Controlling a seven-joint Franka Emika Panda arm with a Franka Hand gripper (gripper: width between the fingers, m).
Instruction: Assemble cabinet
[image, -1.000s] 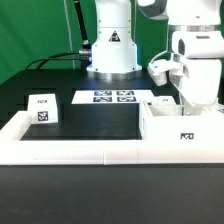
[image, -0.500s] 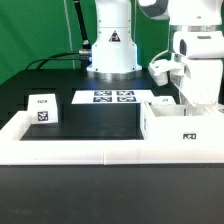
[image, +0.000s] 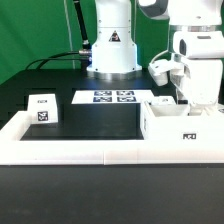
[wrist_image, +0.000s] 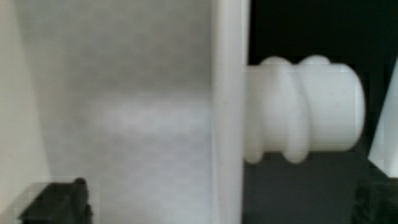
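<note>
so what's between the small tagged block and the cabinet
Bare black table between block and cabinet, in the exterior view; the marker board lies just behind that stretch.

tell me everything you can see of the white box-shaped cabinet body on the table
The white plastic box-shaped cabinet body stands on the black table at the exterior view's right, open at the top, one black-and-white tag on its front. It sits against the white rail frame. The white robot arm hangs over its far side; contact is hidden.
</note>
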